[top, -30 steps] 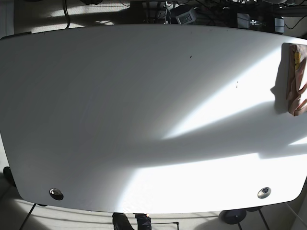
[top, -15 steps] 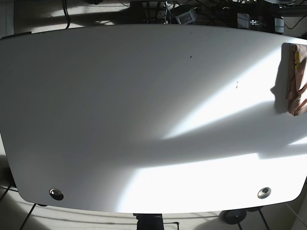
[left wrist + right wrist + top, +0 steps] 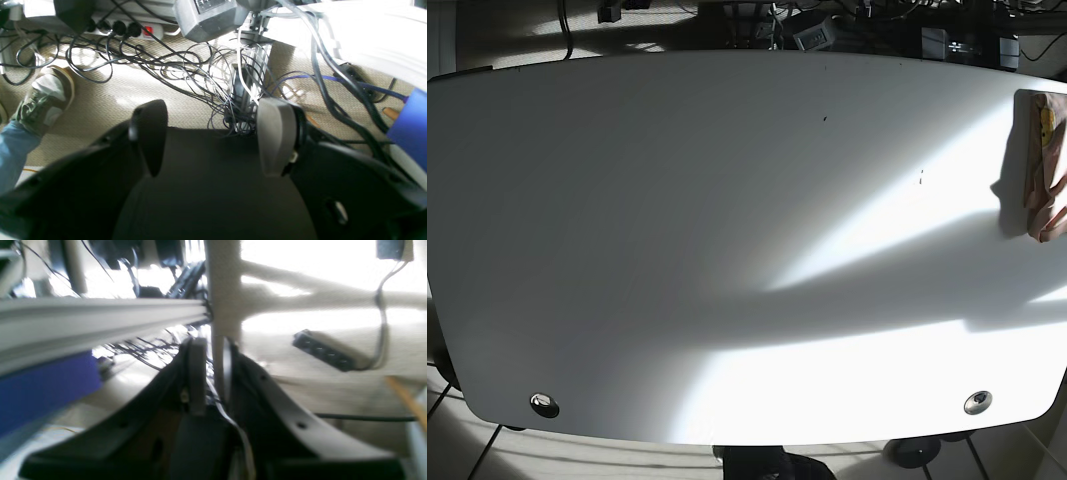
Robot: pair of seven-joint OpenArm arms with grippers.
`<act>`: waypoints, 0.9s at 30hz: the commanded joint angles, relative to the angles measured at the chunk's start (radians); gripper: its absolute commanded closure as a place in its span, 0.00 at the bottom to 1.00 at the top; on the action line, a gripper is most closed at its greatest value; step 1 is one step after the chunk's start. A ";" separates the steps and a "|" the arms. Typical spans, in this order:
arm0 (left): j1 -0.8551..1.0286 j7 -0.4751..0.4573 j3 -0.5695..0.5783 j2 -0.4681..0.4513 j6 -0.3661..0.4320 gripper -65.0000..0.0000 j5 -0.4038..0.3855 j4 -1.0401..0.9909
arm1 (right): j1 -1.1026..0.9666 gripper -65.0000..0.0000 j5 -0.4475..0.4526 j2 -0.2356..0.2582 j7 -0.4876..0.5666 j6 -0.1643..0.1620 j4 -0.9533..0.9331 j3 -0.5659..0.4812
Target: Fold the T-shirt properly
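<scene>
Down below the worktop (image 3: 727,250), the left gripper (image 3: 213,136) hangs with its jaws partly open and nothing between them, above a tangle of cables (image 3: 186,70) and a shoe (image 3: 46,96) on the carpet. The right gripper (image 3: 208,380), blurred in its own view, has its fingers nearly together with only a thin gap, and whether something is held I cannot tell. Farther off, the folded T-shirt (image 3: 1044,165) lies at the worktop's right edge near the far corner.
</scene>
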 commanded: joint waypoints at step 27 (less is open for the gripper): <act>0.497 -0.255 0.005 0.071 0.112 0.41 0.002 0.596 | -0.334 0.87 -0.020 0.009 0.128 -0.083 0.315 0.009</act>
